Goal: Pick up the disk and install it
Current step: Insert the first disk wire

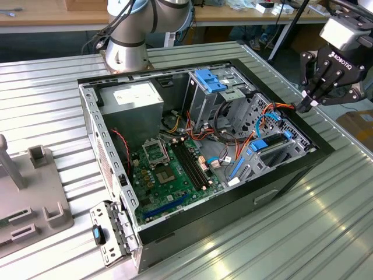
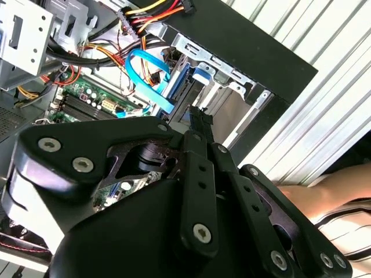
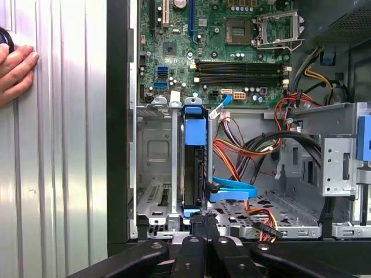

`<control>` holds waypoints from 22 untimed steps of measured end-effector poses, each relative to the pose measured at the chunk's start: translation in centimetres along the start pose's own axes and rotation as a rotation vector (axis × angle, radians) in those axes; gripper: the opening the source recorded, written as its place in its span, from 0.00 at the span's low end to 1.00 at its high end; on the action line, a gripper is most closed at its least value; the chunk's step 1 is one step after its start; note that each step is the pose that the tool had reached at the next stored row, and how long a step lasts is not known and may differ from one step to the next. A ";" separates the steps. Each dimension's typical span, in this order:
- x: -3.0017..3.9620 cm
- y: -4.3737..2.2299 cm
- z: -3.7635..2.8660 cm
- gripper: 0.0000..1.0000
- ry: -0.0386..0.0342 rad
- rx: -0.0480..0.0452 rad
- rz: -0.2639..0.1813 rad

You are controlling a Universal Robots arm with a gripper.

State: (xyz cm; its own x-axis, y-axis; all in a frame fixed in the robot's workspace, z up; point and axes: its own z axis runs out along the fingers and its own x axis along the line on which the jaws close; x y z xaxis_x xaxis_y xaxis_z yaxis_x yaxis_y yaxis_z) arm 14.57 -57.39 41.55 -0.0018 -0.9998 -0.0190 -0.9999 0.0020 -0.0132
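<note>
Disk [image 1: 270, 147]: already down in the drive bay at the near right corner of the open case [image 1: 291, 175], standing on edge, blue tab end toward the motherboard [image 1: 169, 169], probably set that way to slide between the bay's metal guide walls.

From the exterior view's left:
- grey fixture [image 1: 29, 198] on the ribbed desk [image 1: 326, 221], well apart from the work
- grey power supply [image 1: 131, 99] in the far left of the case
- tall drive cage [image 1: 210, 81] with light-blue top, beyond the disk's bay

Farthest right, pincer [image 1: 308, 104]: pressed together, pinching nothing, poised over the case's right wall just beside the disk's untabbed end. Touching or not, unclear. Judged a pose for nudging rather than grasping.

Person's hand [image 3: 14, 69] resting on the desk outside the case wall.
</note>
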 end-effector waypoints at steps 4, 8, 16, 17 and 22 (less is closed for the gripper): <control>0.00 -0.08 0.00 0.11 -0.0002 -0.0002 -0.013; 0.00 -0.12 0.08 0.11 -0.0015 -0.0023 -0.121; 0.01 -0.60 0.38 0.11 -0.0046 -0.0064 -0.340; 0.01 -0.73 0.39 0.11 -0.0046 -0.0065 -0.348; -0.01 -1.87 0.51 0.11 -0.0052 -0.0074 -0.393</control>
State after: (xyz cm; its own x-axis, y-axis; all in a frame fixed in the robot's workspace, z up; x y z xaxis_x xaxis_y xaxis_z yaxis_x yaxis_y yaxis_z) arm 16.44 -57.37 41.07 0.3816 -0.9242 -0.0190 -0.9243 -0.3814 -0.0133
